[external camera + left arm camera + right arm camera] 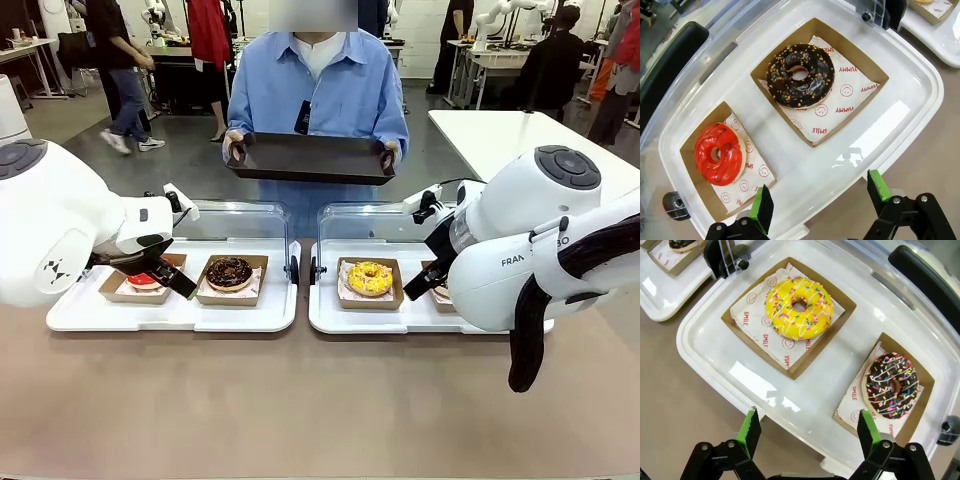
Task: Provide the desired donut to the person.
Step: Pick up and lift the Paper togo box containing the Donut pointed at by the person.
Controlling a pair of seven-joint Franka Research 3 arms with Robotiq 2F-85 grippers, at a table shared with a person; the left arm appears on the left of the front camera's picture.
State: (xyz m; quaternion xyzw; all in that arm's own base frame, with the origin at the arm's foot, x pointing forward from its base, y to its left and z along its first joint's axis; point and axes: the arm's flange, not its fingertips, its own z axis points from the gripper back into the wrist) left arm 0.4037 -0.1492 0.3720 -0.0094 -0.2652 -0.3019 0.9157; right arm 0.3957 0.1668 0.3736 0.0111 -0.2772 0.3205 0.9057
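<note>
**Front view.** One person in a light blue shirt stands at the far edge of the brown table. Both hands hold one dark rectangular serving tray, level and bare. Two white plastic trays with raised clear lids sit side by side: left white tray, right white tray. Four donuts in all, each in its own brown cardboard box, none lifted.

**Left wrist view.** Left gripper: jaws apart, empty, over the left white tray's edge. One glossy red ring donut sits toward one end, one nut-crumbed chocolate donut toward the other.

**Right wrist view.** Right gripper: jaws apart, empty, over the right white tray's edge. One yellow sprinkled donut, one chocolate donut with coloured sprinkles.

**Step, as judged.** Selection; no pick begun. The wanted donut cannot be told. The next move calls for that cue, then a descent onto one box wall and a carry to the serving tray.
</note>
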